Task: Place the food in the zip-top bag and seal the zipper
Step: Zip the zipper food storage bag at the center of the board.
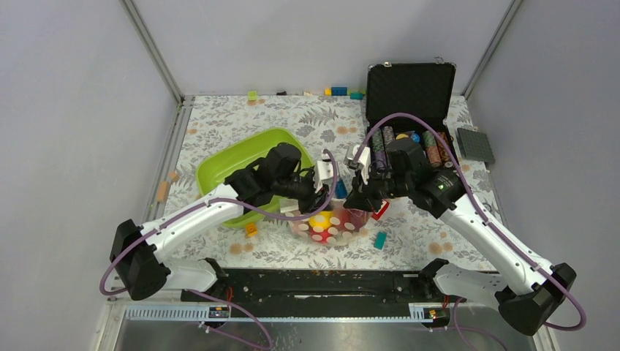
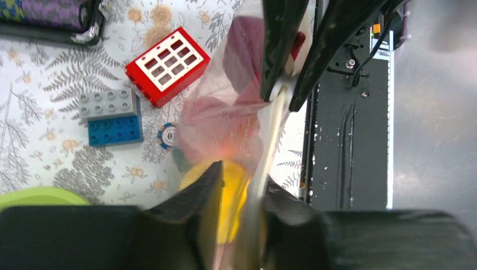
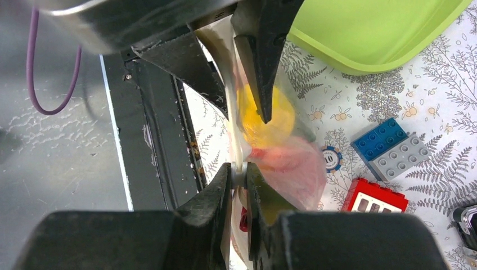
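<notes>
Fern-printed cloth covers the worktop (image 1: 439, 234) inside a grey-walled cell, and the zip-top bag (image 1: 329, 225) sits near its front edge, between the two arms and just beside the lime-green tub (image 1: 241, 161). A yellow lemon (image 3: 281, 118) and pink-red pieces (image 3: 295, 166) show through the film, so the food looks already inside. The right jaws are clenched on the zipper (image 3: 233, 129). The left jaws straddle the same strip further along with a gap between them, and I cannot tell whether they are pressing. This pouch is light, limp and slick, and it sags under its load. Only the stiffer strip offers a firm hold, and sealing probably needs it kept taut.
</notes>
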Motion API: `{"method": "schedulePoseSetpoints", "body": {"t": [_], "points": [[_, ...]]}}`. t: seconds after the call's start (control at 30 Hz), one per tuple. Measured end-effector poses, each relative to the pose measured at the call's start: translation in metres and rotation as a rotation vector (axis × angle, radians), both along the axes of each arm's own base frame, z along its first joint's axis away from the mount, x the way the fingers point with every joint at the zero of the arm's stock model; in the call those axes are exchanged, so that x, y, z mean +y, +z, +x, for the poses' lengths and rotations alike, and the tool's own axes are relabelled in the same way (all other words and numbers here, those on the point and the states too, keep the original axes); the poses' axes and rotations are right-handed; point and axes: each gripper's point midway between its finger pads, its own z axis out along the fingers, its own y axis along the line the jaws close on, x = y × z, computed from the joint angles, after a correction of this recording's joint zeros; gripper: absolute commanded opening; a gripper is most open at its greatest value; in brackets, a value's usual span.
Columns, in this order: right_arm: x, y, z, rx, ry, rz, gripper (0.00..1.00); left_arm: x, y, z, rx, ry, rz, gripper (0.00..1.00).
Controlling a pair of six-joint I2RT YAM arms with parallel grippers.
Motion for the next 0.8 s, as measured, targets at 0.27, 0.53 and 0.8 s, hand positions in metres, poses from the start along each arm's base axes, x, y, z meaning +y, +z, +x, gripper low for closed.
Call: {"method": "schedulePoseSetpoints", "body": {"t": [0.27,0.53,0.8], "points": [[-0.004,-0.002,0.006,-0.001,-0.043,-0.030,0.52,-0.007,0.003,-0.001,0.028,-0.019,-0.012,0.00],[-0.026,0.021,0.021,-0.064,-0.266,-0.014,0.71,-0.011,0.007,0.000,0.026,-0.007,-0.058,0.00],[-0.055,0.045,0.004,-0.162,-0.352,0.060,0.72,-0.009,0.010,-0.002,0.023,-0.002,-0.074,0.00]]}}
